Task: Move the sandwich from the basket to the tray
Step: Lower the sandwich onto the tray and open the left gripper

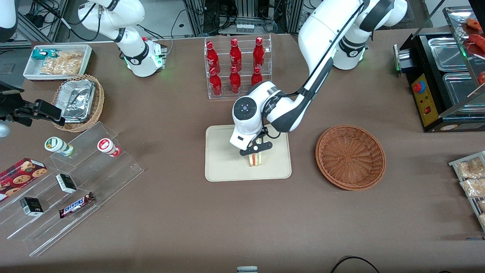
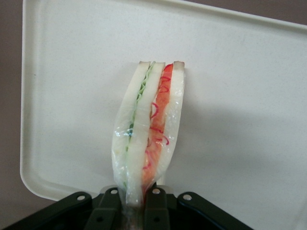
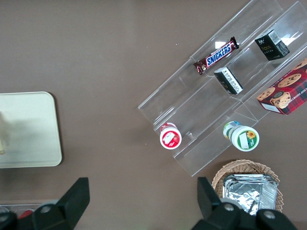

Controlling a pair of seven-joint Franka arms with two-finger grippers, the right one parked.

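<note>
One sandwich (image 1: 256,159), a wedge of white bread with green and red filling layers along its cut edge, wrapped in clear film, standing upright on edge over the tray (image 1: 223,167). Seen edge-on in the wrist view as sandwich (image 2: 146,134) against the cream tray (image 2: 240,96). Whether resting on the tray surface or held just above it: cannot tell.

Clamped at its upper end between the two dark fingers (image 2: 158,208) of the hand (image 1: 256,148), fingers pressed against both bread faces. Hand directly above the tray, nearer the tray's middle than its basket-side edge, wrist housing tilted over the tray's edge farthest from the front camera.

Cream-beige rectangular tray with rounded corners and low rim, flat on the brown bench (image 1: 182,227). Reddish-brown woven basket (image 1: 351,157) beside the tray, toward the working arm's end of the bench, apart from the tray, nothing visible inside.

Clear rack of red bottles (image 1: 237,66) farther from the front camera than the tray. Stepped clear display (image 1: 75,182) carrying a Snickers bar (image 1: 76,205) and small boxes, well apart from the tray toward the parked arm's end. Tan wicker basket of foil containers (image 1: 77,100) near that display, farther from the camera.
</note>
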